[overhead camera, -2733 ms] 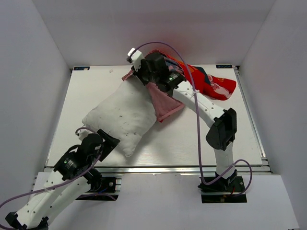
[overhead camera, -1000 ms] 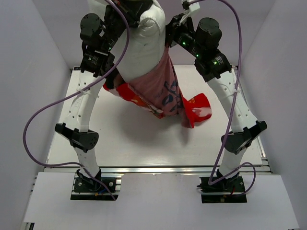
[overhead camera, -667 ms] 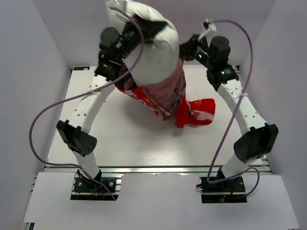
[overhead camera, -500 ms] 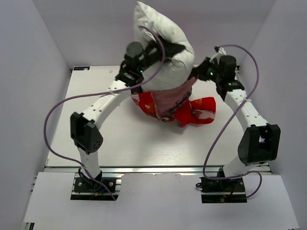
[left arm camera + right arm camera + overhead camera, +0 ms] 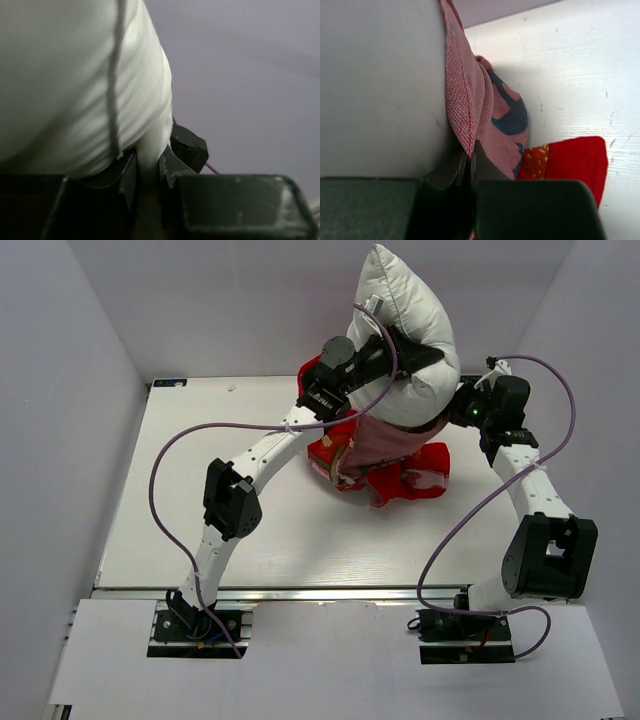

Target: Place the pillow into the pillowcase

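Plump white fabric pillow (image 5: 405,335), pinched by left gripper (image 5: 148,164), is best shaken into red printed pillowcase (image 5: 412,476), clamped by right gripper (image 5: 471,162).

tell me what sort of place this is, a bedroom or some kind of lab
Likely a robot lab cell, not a bedroom: plain white walls box in a white table, a left arm and right arm are bolted at its near edge, handling a pillow and pillowcase.
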`<state>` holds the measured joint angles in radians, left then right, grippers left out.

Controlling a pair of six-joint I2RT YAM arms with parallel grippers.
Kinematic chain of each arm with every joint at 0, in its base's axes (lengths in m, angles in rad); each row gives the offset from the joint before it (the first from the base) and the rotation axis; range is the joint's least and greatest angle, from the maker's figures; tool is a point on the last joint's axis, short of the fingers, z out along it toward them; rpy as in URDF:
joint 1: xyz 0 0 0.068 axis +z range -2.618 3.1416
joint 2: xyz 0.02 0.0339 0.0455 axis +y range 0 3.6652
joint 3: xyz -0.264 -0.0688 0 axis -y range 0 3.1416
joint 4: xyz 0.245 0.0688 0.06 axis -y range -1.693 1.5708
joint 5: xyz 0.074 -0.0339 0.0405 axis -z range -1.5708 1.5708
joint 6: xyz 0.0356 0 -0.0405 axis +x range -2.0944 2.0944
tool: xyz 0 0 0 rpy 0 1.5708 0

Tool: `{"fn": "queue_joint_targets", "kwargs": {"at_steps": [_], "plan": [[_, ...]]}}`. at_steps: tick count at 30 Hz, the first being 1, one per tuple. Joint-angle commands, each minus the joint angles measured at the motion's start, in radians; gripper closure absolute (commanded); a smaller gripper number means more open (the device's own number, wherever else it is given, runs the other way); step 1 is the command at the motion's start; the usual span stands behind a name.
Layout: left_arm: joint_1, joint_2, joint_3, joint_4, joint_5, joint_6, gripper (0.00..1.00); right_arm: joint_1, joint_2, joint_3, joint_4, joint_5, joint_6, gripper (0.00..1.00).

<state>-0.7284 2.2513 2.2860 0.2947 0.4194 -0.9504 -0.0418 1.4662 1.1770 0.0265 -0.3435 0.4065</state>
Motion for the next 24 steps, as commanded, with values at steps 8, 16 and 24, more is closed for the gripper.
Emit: {"fn": "queue_joint_targets", "kwargs": {"at_steps": [8, 16, 24], "plan": [[0.017, -0.08, -0.077, -0.149, 0.08, -0.004, 0.45, -0.03, 0.049, -0.01, 0.081, -0.072, -0.149, 1.0], [0.018, -0.346, -0.274, -0.3, -0.002, 0.169, 0.36, -0.027, 0.02, -0.042, 0.135, -0.111, -0.328, 1.0], [0.099, -0.564, -0.318, -0.609, -0.18, 0.369, 0.34, -0.03, 0.042, -0.036, 0.11, -0.114, -0.331, 1.0]]}}
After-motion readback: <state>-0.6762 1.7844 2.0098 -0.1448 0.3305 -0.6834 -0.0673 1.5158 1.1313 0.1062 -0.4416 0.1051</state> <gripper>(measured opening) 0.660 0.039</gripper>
